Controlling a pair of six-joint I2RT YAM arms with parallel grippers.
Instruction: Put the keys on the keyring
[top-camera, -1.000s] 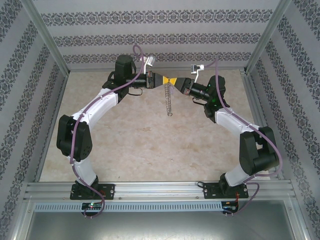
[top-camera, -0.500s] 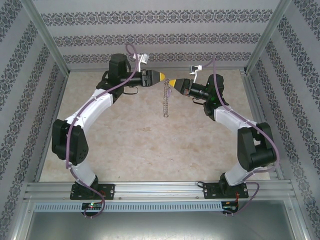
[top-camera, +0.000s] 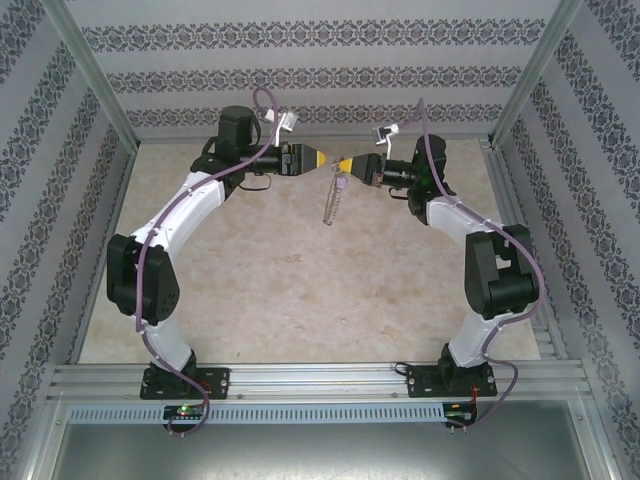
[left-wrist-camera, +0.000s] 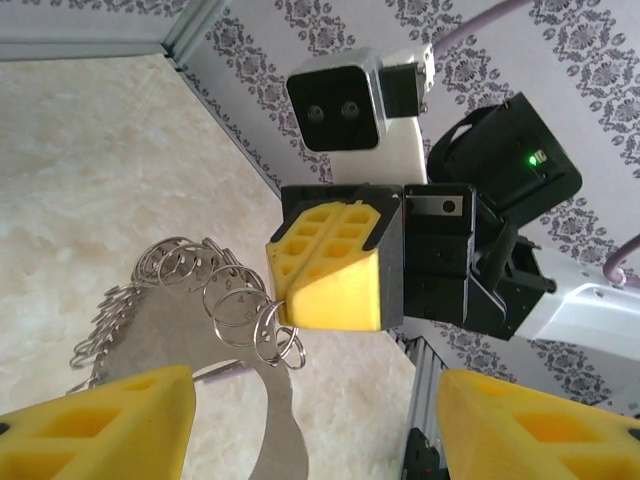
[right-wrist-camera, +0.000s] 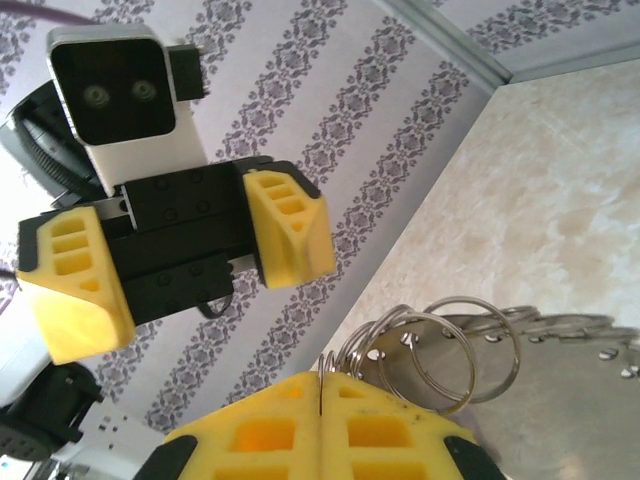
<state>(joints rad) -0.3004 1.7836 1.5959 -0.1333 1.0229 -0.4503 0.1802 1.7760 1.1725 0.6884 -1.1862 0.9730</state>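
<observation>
1. Over the far part of the table (top-camera: 300, 300), the two arms meet nose to nose in mid-air. The keyring (top-camera: 333, 197) hangs between them, clear of the surface.
2. The right gripper (top-camera: 349, 165) has its fingers pressed together, pinching the top of the keyring at the very tips. From its own wrist view the right gripper (right-wrist-camera: 320, 425) has wire loops poking out right at the seam.
3. The left gripper (top-camera: 312, 158) has its fingers spread wide with nothing between them (seen head-on from the other wrist, the left gripper (right-wrist-camera: 180, 250) has only wall behind the gap).
4. Relation that matters:
   - The keyring lies just to the right of the left fingertips. It touches the right tips and sits apart from the left ones.
   - Its long axis drops from the pinch point, and in the top view it trails toward the near edge with a slight tilt.
   - The left gripper is the free one and is near. My read is that it has to come in on the dangling part while the right keeps the top steady.
   - From the left wrist, the bundle sits down-left of the right gripper (left-wrist-camera: 335, 265), above the left gripper (left-wrist-camera: 320, 430).
5. Look of it:
   - The keyring is a flat grey metal plate with a run of small overlapping wire loops along its edge, chain-like from above.
   - The keys (left-wrist-camera: 100, 325) are a fringe of tiny silvery bits at the far end, too small to count.
   - I can't tell whether any are still loose.
</observation>
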